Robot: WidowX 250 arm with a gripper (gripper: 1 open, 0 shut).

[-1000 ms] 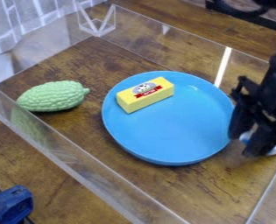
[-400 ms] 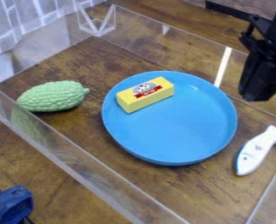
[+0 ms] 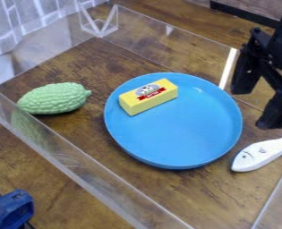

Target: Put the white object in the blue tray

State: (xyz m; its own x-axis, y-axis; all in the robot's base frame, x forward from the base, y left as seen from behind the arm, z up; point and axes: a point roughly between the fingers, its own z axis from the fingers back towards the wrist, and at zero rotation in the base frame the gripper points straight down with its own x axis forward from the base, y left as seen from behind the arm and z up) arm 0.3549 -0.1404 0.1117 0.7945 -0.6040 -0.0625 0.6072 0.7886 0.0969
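The white object (image 3: 260, 154), a slim fish-shaped toy, lies flat on the wooden table just outside the right rim of the blue tray (image 3: 185, 143). It touches nothing but the table. My black gripper (image 3: 258, 103) hangs above and slightly behind it at the right edge of the view. Its fingers (image 3: 243, 76) are spread apart and open, with nothing between them.
A yellow block with a red label (image 3: 149, 96) lies inside the tray at its back left. A green bumpy vegetable toy (image 3: 54, 98) sits on the table to the left. Clear acrylic walls (image 3: 59, 152) fence the table. A blue object (image 3: 9, 211) shows at the bottom left corner.
The gripper was low over the white object beside the tray, then rose away and spread its fingers. The white object stays on the table, turned and shifted slightly.
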